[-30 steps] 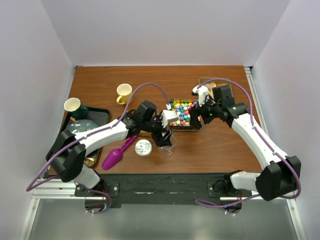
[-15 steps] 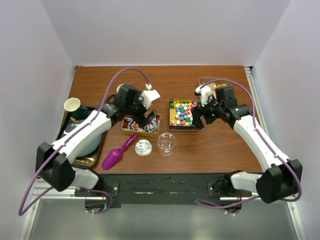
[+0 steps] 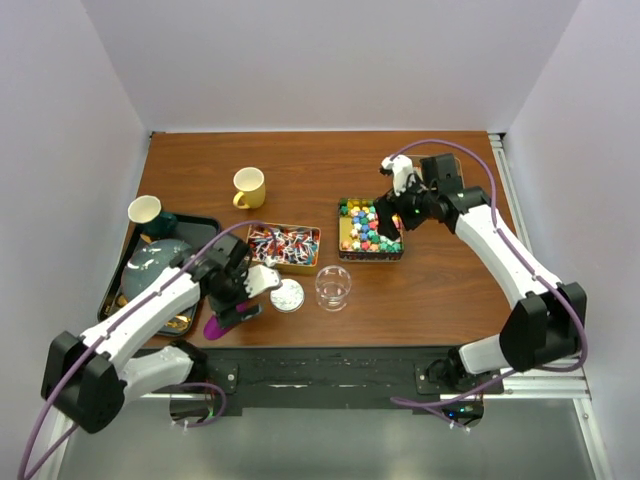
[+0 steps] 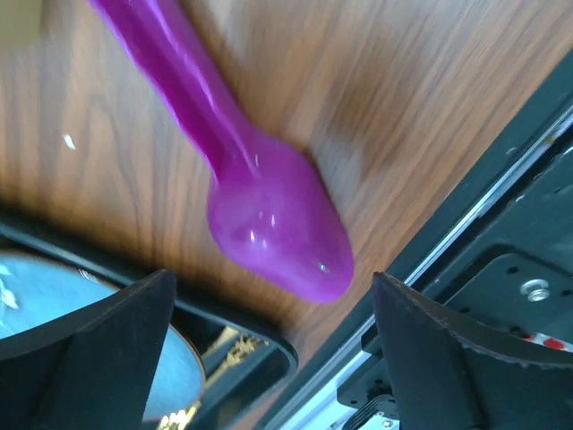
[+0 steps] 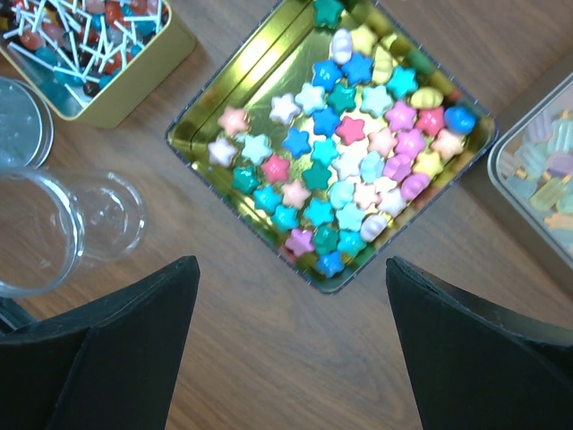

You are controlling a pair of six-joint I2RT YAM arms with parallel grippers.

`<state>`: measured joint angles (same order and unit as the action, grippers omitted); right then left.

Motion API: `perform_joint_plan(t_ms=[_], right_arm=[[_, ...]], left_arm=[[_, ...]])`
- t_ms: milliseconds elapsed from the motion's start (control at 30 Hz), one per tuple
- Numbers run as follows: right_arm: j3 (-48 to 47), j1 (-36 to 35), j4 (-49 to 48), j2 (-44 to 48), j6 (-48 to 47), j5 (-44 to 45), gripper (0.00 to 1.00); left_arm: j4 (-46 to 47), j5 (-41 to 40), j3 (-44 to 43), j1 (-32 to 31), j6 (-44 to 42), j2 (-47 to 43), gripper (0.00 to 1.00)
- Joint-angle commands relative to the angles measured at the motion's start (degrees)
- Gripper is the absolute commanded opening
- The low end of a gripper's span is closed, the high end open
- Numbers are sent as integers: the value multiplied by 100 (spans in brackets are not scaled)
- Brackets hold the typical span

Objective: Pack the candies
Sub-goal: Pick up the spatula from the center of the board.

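Star-shaped multicoloured candies fill a gold tin (image 5: 192,134) (image 3: 343,232) at mid-table. Red, blue and white wrapped candies (image 3: 283,241) (image 5: 85,40) fill a second tin to its left. Pale translucent candies (image 5: 548,170) lie in a third tin at the right edge of the right wrist view. My right gripper (image 3: 382,234) (image 5: 291,358) hangs open above the near corner of the star tin, holding nothing. My left gripper (image 3: 238,305) (image 4: 277,358) is open just above the bowl of the purple scoop (image 4: 273,228) (image 3: 218,326), which lies on the table.
A clear jar (image 3: 333,287) (image 5: 54,233) stands near the front with its lid (image 3: 288,295) beside it. A yellow mug (image 3: 248,187) stands further back. At the left, a black tray (image 3: 205,222) carries a teal plate (image 3: 155,262) and a cup (image 3: 145,210). The table's front rail (image 4: 501,224) runs close in front of the scoop.
My left arm left the jar, passed over the wrapped-candy tin, then swung back near-left to hover over the scoop, jaws widening. My right gripper shifted slightly back over the star tin.
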<state>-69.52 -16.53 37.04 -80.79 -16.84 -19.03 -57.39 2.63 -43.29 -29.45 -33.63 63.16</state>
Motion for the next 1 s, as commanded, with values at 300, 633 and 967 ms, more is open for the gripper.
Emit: perform_joint_plan(t_ms=[300, 633, 967], right_arm=[[-730, -113, -179, -508, -21, -295, 88], [-642, -175, -100, -332, -188, -163, 88], [-730, -201, -30, -411, -276, -110, 88]], left_arm=[[640, -562, 1050, 616, -354, -629, 97], [1247, 245, 1147, 739, -707, -146, 82], [1705, 422, 1516, 739, -829, -181, 53]])
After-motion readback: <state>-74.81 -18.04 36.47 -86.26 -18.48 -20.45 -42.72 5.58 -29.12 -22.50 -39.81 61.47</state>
